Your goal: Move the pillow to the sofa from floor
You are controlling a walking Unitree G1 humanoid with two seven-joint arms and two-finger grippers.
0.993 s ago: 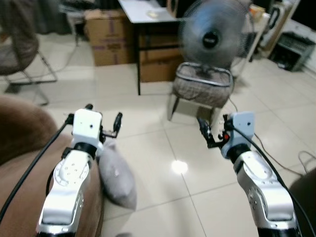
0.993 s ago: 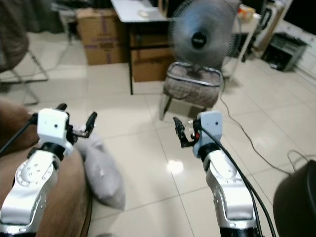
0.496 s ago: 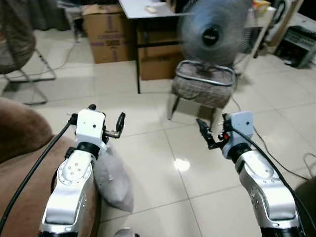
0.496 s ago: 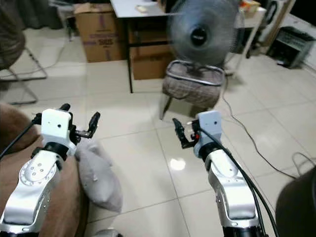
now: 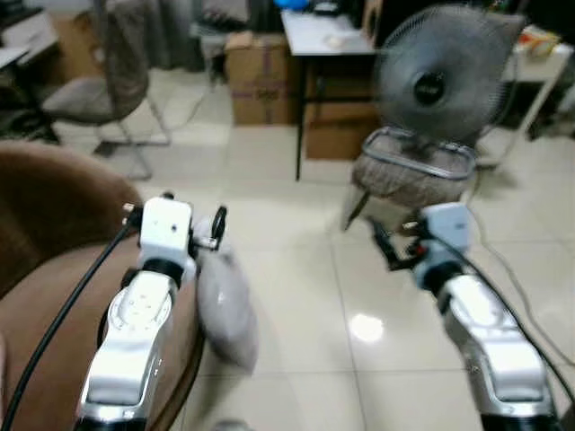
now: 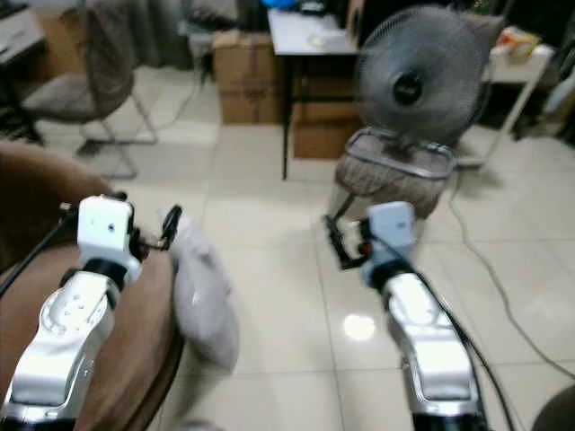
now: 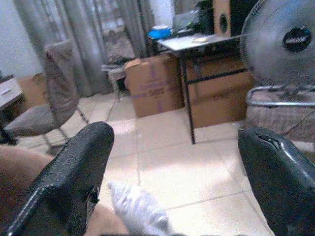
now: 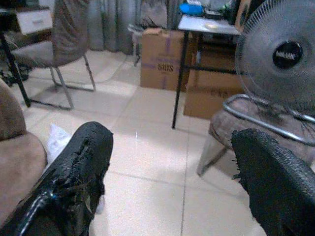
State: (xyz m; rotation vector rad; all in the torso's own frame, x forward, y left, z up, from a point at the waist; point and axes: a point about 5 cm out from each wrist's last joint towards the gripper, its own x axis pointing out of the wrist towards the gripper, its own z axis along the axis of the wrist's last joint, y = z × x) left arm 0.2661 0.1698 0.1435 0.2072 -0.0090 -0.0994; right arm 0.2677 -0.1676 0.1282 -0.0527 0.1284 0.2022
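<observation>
The task is not started: the pillow (image 5: 225, 301) lies on the floor (image 5: 296, 269), leaning against the sofa (image 5: 54, 269) edge. Our left gripper (image 7: 172, 182) and right gripper (image 8: 170, 177) are both spread wide and hold nothing.

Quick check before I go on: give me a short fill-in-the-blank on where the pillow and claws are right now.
1. The pillow lies on the ____, leaning against the sofa.
2. The left claw has its fingers ____ and holds nothing.
3. The right claw hangs over the tiles in front of the ____, which stands on a chair.
4. The cardboard boxes sit beside and under the ____.

Missing words: floor; open; fan; table
</observation>
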